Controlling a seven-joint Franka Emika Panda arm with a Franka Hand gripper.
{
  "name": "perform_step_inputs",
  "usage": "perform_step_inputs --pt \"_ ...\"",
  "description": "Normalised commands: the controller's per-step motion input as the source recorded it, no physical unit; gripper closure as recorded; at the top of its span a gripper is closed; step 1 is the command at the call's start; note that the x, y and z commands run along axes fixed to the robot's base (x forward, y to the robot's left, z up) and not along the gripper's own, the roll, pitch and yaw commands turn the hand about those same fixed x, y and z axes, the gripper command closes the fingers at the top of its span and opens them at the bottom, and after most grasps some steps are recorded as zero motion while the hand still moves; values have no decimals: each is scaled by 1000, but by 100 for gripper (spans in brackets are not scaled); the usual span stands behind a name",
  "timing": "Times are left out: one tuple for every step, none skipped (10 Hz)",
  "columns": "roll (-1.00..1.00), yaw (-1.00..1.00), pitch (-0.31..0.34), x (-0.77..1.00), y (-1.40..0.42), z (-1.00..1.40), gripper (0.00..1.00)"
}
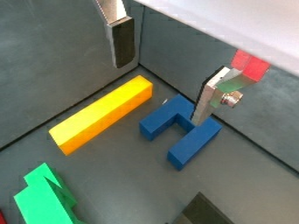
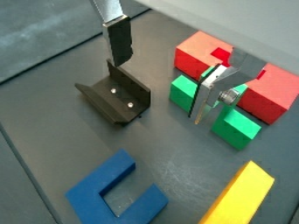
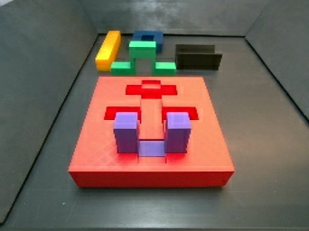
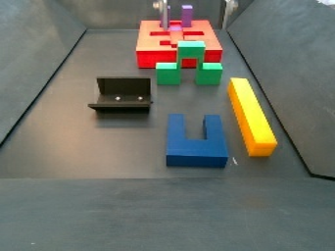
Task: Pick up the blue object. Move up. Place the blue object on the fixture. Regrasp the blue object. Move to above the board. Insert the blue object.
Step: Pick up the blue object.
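Observation:
The blue object (image 4: 197, 140) lies flat on the floor, a dark blue U, beside the yellow bar (image 4: 249, 116); it also shows in both wrist views (image 1: 176, 129) (image 2: 111, 188) and behind the green block in a side view (image 3: 146, 40). My gripper (image 1: 160, 87) (image 2: 159, 87) hangs open above the floor with nothing between its fingers, over the ground between the blue object and the fixture (image 2: 117, 96) (image 4: 121, 95). Only the finger tips (image 4: 164, 12) show at the upper edge of a side view. The red board (image 3: 97, 135) (image 4: 151, 39) carries a lilac U block (image 3: 151, 133) in a recess.
A green block (image 4: 190, 61) (image 2: 187, 92) stands on the floor near the board's end. The yellow bar (image 1: 103, 112) lies along one wall. Dark walls enclose the floor on all sides.

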Motion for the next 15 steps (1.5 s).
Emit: perform_step_inputs --pt "73 0 0 517 226 -591 0" --pt "74 0 0 660 329 -720 0" --pt "60 -9 0 646 403 -777 0" --pt "54 -29 0 606 369 -780 0" --pt "49 -43 0 569 317 -786 0" --pt "0 -106 0 380 163 -654 0" --pt "0 -140 0 366 77 -546 0" --pt "0 -149 0 343 43 -574 0" --pt "0 -149 0 206 117 -557 0" --pt "11 -80 0 0 191 -483 0" --pt "46 -51 0 -51 206 -457 0" --pt "70 -54 0 -169 171 -437 0" --pt "14 -40 0 -134 60 -389 0" --pt "0 0 -6 0 0 -369 0" --pt "0 0 0 0 0 -309 0"
